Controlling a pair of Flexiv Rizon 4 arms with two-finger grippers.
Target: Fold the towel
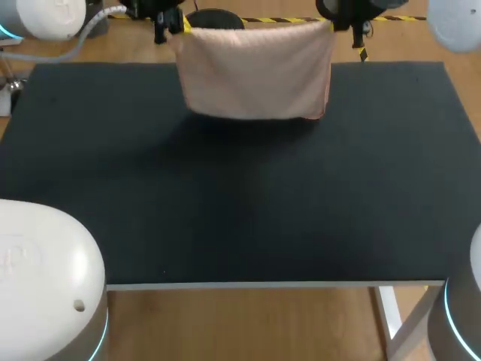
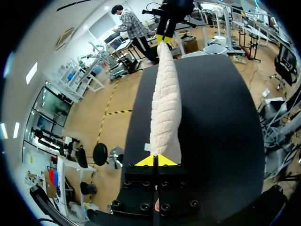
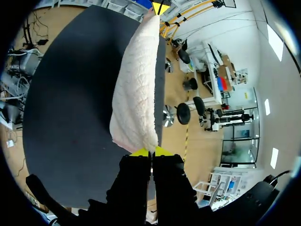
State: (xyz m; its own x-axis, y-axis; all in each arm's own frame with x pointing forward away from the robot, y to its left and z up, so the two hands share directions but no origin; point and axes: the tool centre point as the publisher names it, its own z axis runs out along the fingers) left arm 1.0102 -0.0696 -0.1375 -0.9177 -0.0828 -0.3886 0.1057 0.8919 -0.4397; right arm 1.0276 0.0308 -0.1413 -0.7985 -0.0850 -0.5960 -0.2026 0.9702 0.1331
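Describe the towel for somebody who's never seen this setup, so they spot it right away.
Look at the black table, then along its far edge. There the towel hangs as a sheet, pinched at its upper corners by the left gripper and the right gripper. It is the only pale pink, fluffy thing here.

The right tool (image 3: 151, 151) has its yellow tips pinched together on a corner of the cream towel (image 3: 136, 89). The towel stretches ahead, hanging above the black table (image 3: 70, 94), to the left tool (image 3: 161, 7), which grips its far corner.
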